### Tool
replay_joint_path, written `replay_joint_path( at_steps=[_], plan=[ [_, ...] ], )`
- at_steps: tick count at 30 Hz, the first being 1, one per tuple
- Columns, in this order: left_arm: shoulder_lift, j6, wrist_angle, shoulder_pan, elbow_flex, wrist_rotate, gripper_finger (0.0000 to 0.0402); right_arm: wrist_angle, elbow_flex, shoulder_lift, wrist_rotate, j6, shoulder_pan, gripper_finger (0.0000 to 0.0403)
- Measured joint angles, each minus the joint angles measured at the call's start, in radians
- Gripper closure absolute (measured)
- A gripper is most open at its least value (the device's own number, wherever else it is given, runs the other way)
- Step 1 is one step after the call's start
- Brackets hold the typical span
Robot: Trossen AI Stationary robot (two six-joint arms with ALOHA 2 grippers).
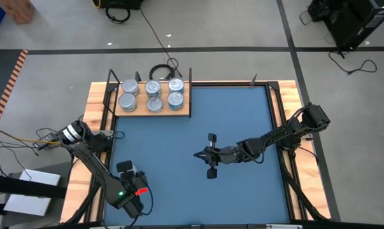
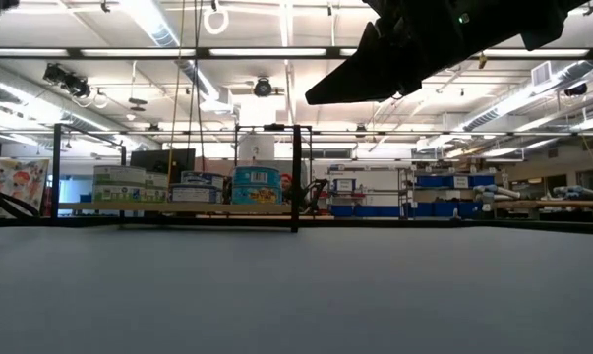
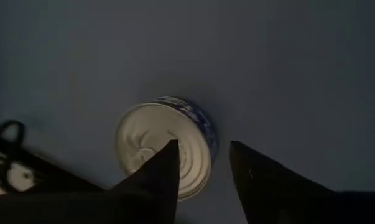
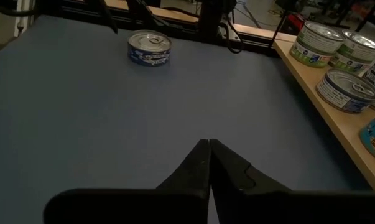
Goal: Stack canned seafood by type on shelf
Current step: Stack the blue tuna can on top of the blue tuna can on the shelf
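Round shiny-lidded tin (image 3: 165,146) with blue label on matte blue desk mat (image 3: 287,68), just beyond left hand (image 3: 203,163), fingers apart. Right hand (image 4: 208,144) pinched together, empty.

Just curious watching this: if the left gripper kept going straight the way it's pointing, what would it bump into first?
Probably the blue-labelled tin lying on the blue mat: the left gripper hangs open just over it, pointing down.

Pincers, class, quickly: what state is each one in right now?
Left pincer: open, above a blue-labelled tin on the mat, holding nothing.
Right pincer: shut, empty, over the mat.
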Motion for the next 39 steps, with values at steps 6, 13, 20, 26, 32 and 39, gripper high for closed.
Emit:
replay_joint_path(
  at_steps=[6,13,20,26,32,39],
  plan=[
    [0.0,-0.053,0.053,-0.014,-0.086,0.025,0.025,-0.009,0.0,0.0,0.0,0.003,0.0,0.0391],
    [0.0,-0.055,0.138,-0.021,-0.177,0.047,0.025,-0.009,0.0,0.0,0.0,0.002,-0.003,0.0383],
    [-0.003,-0.055,0.182,-0.021,-0.22,0.019,0.0255,-0.01,0.0,0.0,0.0,0.011,-0.008,0.0391],
    [-0.002,-0.039,0.177,-0.022,-0.223,-0.011,0.0312,-0.011,0.0,0.0,0.0,0.011,-0.007,0.0388],
    [-0.001,0.016,0.175,-0.021,-0.194,-0.01,0.0393,-0.011,0.0,0.0,0.0,0.011,-0.007,0.0382],
    [0.002,0.067,0.17,0.001,-0.105,0.012,0.0399,-0.012,0.0,0.0,0.004,0.01,-0.008,0.039]
  ],
)
